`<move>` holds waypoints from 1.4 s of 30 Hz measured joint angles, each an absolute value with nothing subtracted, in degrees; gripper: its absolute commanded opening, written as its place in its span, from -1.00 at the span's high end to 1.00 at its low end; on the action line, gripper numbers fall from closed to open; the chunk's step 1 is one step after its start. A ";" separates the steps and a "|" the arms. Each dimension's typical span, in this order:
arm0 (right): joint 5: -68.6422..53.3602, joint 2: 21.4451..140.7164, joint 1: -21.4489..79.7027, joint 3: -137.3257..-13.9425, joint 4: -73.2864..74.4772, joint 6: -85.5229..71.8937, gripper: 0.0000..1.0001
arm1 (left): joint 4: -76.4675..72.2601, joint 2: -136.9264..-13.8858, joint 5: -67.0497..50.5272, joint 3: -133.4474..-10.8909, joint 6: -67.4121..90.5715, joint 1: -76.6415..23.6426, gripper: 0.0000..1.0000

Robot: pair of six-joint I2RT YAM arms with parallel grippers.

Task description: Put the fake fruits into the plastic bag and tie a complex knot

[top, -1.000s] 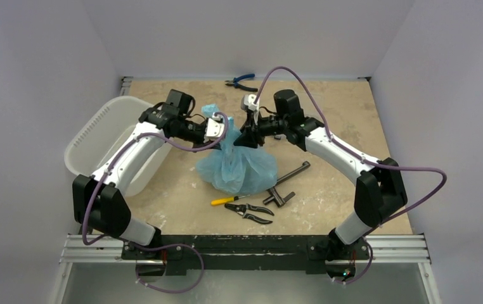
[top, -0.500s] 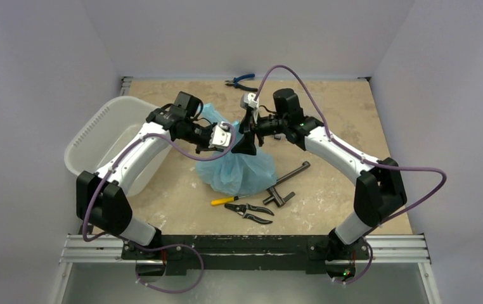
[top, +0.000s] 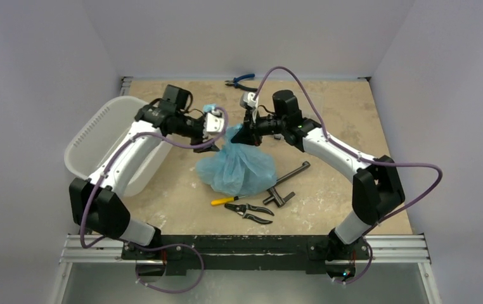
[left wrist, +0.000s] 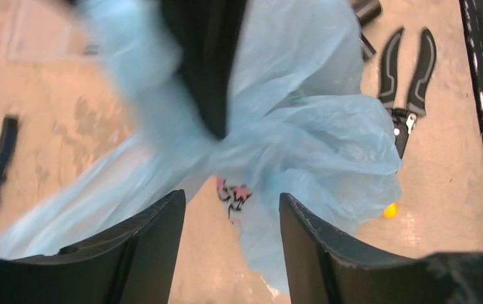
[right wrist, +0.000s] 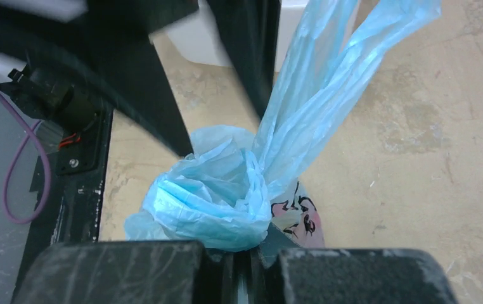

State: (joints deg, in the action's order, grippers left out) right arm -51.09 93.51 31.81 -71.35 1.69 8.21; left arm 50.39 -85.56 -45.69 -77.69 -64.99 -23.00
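Right gripper (right wrist: 242, 256) was pressed together, pinching the plastic bag (top: 236, 170) right at the knot (right wrist: 217, 202), I think; left gripper (left wrist: 232, 218) sat spread apart just left.

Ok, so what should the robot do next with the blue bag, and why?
Probably close the left fingers on one of the two long tails and pull it away. The right fingers are shut on the plastic bag right at the knot, which looks loose, while the left fingers stand apart, holding nothing.
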 measured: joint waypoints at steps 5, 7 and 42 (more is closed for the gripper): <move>-49.84 90.72 31.81 -68.58 0.14 9.76 1.00 | 47.83 -78.85 -48.01 -80.77 -47.70 -12.56 -0.98; -49.36 89.56 31.81 -67.81 -0.97 10.61 1.00 | 45.06 -75.29 -47.22 -81.41 -40.05 -9.72 -1.00; -53.76 85.41 31.88 -64.55 0.75 26.57 1.00 | 81.71 -96.82 -68.05 -109.73 -67.66 -5.26 -0.68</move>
